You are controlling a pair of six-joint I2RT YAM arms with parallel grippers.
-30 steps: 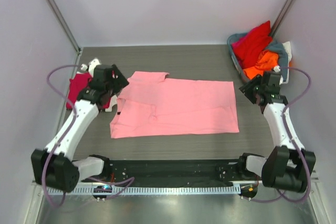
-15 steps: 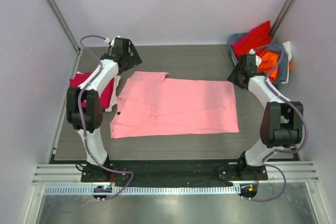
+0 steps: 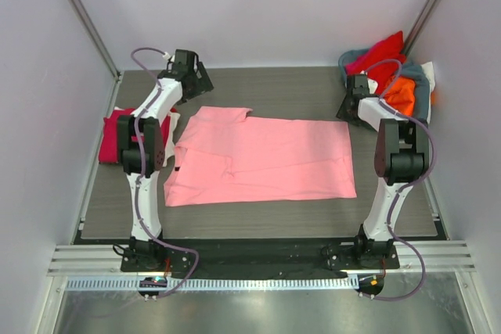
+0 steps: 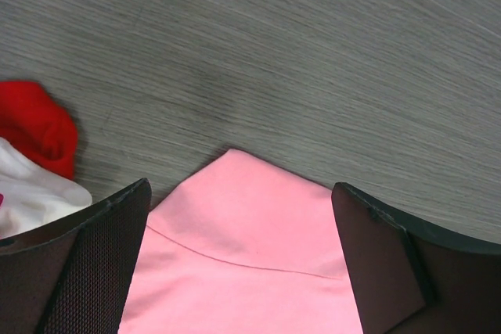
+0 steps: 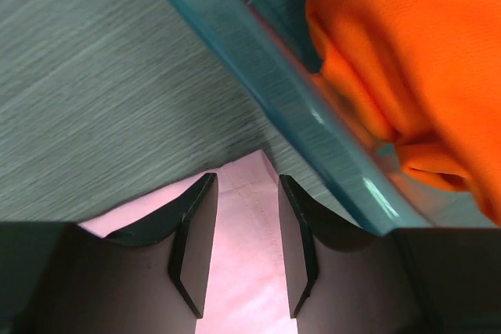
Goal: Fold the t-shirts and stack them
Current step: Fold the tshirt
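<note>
A light pink t-shirt [image 3: 262, 158] lies spread flat mid-table. My left gripper [image 3: 199, 88] is over its far left corner. In the left wrist view the gripper [image 4: 241, 189] is wide open, with the pink corner [image 4: 246, 232] below and between the fingers. My right gripper [image 3: 349, 110] is at the shirt's far right corner. In the right wrist view the gripper [image 5: 246, 179] is open, and its fingers straddle the hemmed pink corner [image 5: 244, 224]. A crimson shirt [image 3: 117, 134] on a white one [image 3: 167, 127] lies at the left. Red [image 3: 380, 60] and orange [image 3: 398, 93] shirts sit in the basket.
The grey-blue basket [image 3: 423, 91] stands at the far right corner. Its rim [image 5: 274, 91] is right beside my right fingers. Pale walls close in the table on three sides. The crimson cloth [image 4: 35, 127] and white cloth [image 4: 31, 197] lie left of my left gripper.
Both arms have stretched away from the near side toward the back. The grippers now sit over the pink shirt's far corners. The shirt has not moved.
</note>
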